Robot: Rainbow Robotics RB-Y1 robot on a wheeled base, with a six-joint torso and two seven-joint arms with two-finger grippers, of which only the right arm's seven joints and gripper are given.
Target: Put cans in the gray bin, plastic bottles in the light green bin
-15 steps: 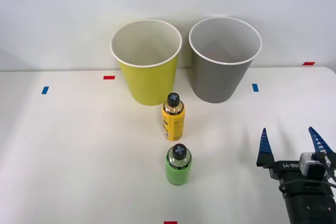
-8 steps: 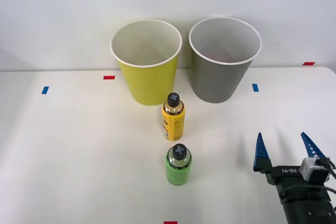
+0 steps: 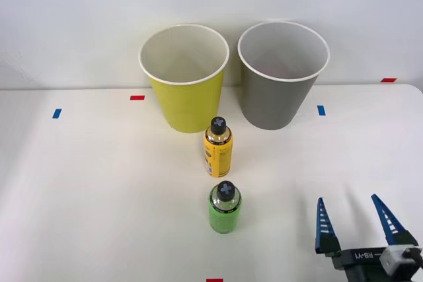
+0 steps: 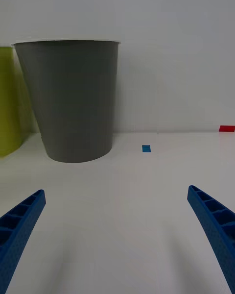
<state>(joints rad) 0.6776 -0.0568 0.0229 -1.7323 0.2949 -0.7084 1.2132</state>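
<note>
The right gripper (image 3: pixel 357 219) sits at the near right corner of the white table (image 3: pixel 86 189), low over the surface; its two blue ribbed fingers (image 3: pixel 322 226) stand well apart, jaws open, with nothing between them; the wrist view confirms this, one finger (image 4: pixel 19 225) at each lower corner and bare tabletop in the gap.

The gray bin (image 3: pixel 283 74) stands upright at the far side of the table, right of centre, white rim and white inside visible; the wrist camera faces it directly (image 4: pixel 71 98). The light green bin (image 3: pixel 184 76) stands upright just beside it on the left, the two rims close but apart; a sliver of it (image 4: pixel 7 103) shows at the wrist view's edge.

The yellow-labelled bottle (image 3: pixel 217 146) stands upright in front of the gap between the bins, nearer the light green bin, black cap on top. The green bottle (image 3: pixel 225 207) stands upright nearer still, roughly in line with the first, a clear gap between them; it is well left of the gripper.

Small tape markers lie on the table: a blue marker (image 3: pixel 321 110) beside the gray bin, seen also from the wrist (image 4: pixel 146 148); a red marker (image 3: pixel 137 98) left of the light green bin.
</note>
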